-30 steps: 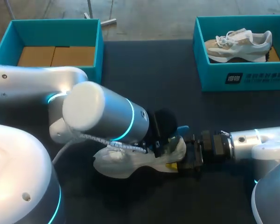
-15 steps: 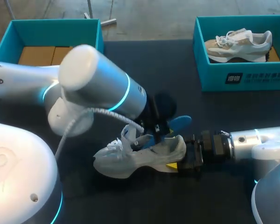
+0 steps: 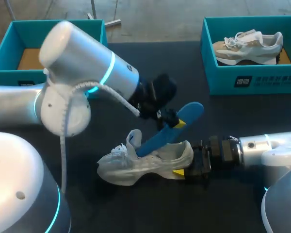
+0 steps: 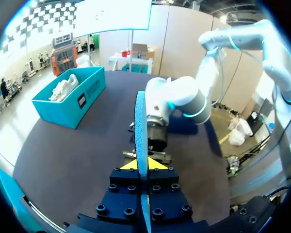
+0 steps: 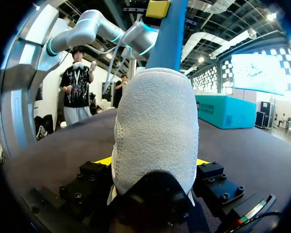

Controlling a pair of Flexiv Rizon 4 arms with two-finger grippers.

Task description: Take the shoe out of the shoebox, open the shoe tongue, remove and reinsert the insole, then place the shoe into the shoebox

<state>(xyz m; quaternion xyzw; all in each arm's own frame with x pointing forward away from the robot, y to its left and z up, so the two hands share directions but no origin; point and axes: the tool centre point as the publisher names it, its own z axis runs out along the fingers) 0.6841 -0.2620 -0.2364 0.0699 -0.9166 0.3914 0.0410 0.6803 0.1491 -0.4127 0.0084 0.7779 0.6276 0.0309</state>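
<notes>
The step in hand looks to be drawing the insole (image 3: 186,115) out of the shoe (image 3: 150,164). From where I stand, the way to do it well is to pull along the insole's own line, up and back over the heel, never sideways. That way the toe end slides free without buckling or dragging the shoe along. The right gripper (image 3: 189,169) has to brace the heel firmly against that pull. The left gripper (image 3: 170,122) pinches the insole on edge, a yellow tip pressed to each face. Its wrist view shows the blue strip running from between the fingers straight ahead. The insole's heel end sticks out above and beyond this gripper. Its toe end slopes down below the gripper into the shoe's mouth, just behind the raised tongue (image 3: 132,138). The shoe itself sits just below the left gripper, not touching it. Its heel is clamped from both sides between the right gripper's fingers, and in that wrist view the insole rises ahead of the heel.
</notes>
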